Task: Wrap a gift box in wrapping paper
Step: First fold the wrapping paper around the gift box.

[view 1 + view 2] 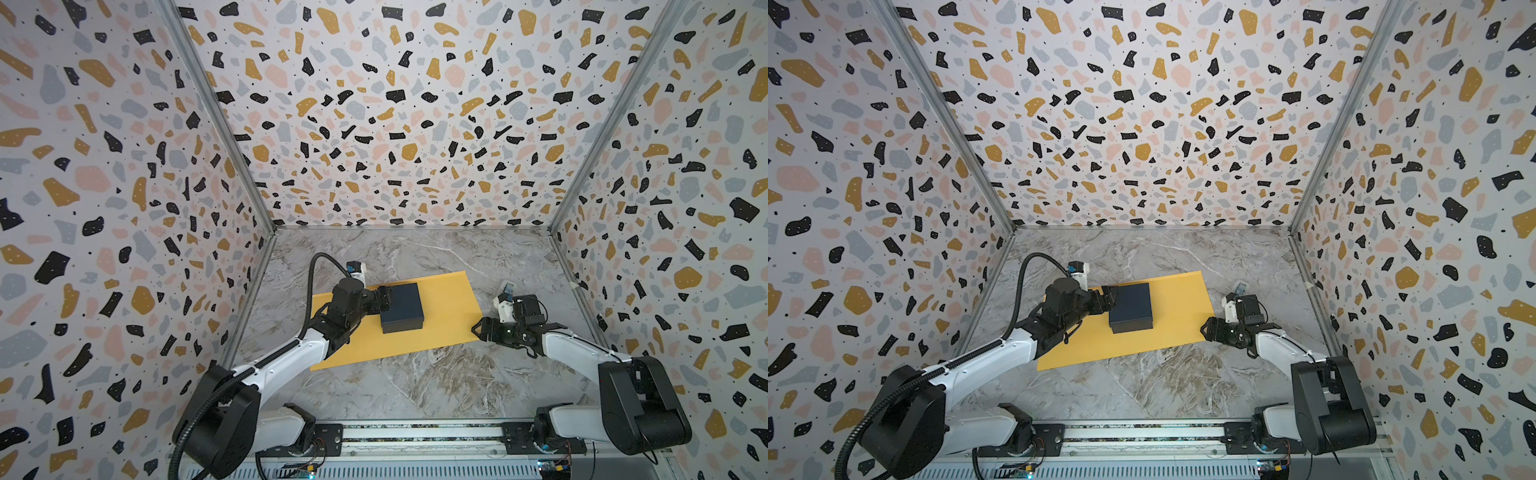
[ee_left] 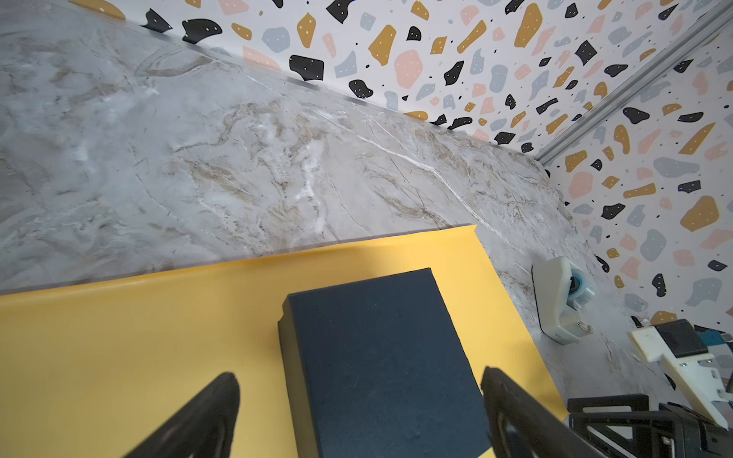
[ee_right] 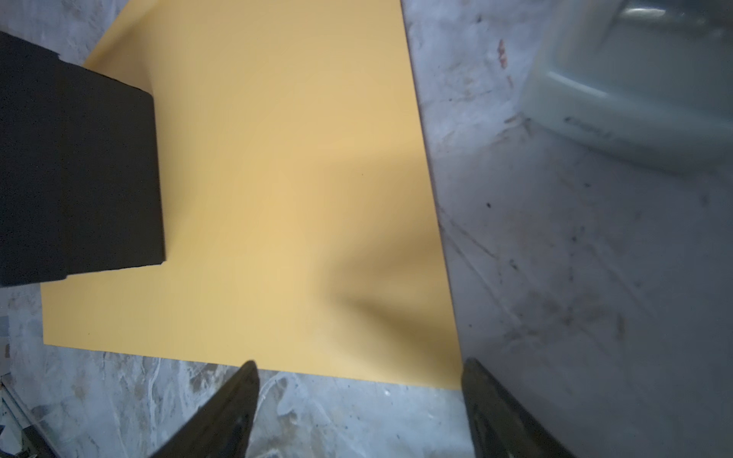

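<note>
My right hand (image 3: 361,364) hangs low, its two dark fingers spread wide with nothing between them. Just ahead of the fingertips lies one corner of the wrapping paper (image 3: 277,198), mustard-yellow side up, flat on the marble table (image 3: 337,416). Further ahead of that hand, the navy gift box (image 3: 79,170) sits on the sheet. Close beside this hand stands a white tape dispenser (image 3: 634,87), blurred.

My left hand (image 2: 359,376) is at the box's opposite side, also opened wide. Its fingers straddle the end of the box nearest it. One finger looks just beside the box's wall and the other stands apart, so I judge nothing is gripped. To one side of this hand, the sheet's long edge curls up slightly.

Risks, as I judge them:
- The sheet lies flush on a slick table, so my right fingers may scrape past the thin corner or crumple it.
- If the corner does lift while my left hand isn't steadying the box, the paper may slide out from under it and leave the box off-centre.
- A nudge from my left fingers could skid the box the same way.
- Swinging my right wrist sideways could knock the dispenser.
</note>
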Tool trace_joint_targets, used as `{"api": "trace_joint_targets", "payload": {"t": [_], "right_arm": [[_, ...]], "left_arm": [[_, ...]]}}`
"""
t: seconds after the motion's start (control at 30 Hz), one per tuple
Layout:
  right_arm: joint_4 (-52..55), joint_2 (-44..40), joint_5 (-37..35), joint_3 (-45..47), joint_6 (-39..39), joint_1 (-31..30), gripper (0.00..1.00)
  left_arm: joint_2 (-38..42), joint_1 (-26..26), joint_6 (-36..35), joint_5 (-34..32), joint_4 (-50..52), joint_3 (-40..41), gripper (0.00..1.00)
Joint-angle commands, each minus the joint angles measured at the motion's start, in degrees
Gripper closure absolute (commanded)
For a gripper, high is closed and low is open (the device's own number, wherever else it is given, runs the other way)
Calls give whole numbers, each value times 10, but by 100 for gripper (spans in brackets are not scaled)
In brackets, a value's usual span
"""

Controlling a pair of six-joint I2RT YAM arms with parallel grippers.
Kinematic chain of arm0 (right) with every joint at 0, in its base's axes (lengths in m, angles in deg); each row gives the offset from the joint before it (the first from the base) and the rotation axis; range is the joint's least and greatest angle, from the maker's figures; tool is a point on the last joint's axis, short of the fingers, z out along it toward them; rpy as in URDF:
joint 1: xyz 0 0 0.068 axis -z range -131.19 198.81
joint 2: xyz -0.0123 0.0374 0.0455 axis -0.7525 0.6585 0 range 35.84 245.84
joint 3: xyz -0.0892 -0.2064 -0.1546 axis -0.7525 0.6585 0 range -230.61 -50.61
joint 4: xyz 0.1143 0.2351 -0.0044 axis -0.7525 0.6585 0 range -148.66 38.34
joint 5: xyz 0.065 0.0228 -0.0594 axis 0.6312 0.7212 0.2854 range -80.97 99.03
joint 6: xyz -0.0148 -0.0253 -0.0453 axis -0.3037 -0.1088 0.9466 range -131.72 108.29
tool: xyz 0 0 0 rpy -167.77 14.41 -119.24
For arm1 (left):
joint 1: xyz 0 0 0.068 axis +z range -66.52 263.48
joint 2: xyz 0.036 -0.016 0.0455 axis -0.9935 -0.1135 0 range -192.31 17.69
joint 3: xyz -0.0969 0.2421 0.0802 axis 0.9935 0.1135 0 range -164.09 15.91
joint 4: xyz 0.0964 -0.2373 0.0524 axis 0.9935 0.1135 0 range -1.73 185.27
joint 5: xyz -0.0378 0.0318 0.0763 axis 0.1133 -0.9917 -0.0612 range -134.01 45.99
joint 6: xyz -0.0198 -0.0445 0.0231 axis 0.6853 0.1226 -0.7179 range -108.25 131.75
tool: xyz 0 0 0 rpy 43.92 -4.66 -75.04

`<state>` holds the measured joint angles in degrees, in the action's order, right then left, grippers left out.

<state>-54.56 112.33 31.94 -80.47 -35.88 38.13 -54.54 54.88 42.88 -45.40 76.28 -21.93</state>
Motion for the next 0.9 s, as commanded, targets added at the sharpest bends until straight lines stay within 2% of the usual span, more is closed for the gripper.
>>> {"api": "trace_joint_targets", "payload": {"t": [0.0, 0.2, 0.37, 0.63, 0.87], "right_arm": [[1, 17, 15, 9, -10, -4, 20], [-40, 26, 71, 9, -35, -3, 25], [-120, 25, 123, 24, -53, 8, 25], [-256, 49, 194, 30, -57, 32, 21], [-334, 50, 218, 34, -56, 32, 20]], "left_arm": [[13, 1, -3, 4, -20, 11, 5], [20, 1, -10, 6, -17, 11, 5], [20, 1, -17, 7, -13, 9, 5], [33, 1, -25, -2, -6, 17, 5], [43, 1, -27, -5, -2, 19, 5]]}}
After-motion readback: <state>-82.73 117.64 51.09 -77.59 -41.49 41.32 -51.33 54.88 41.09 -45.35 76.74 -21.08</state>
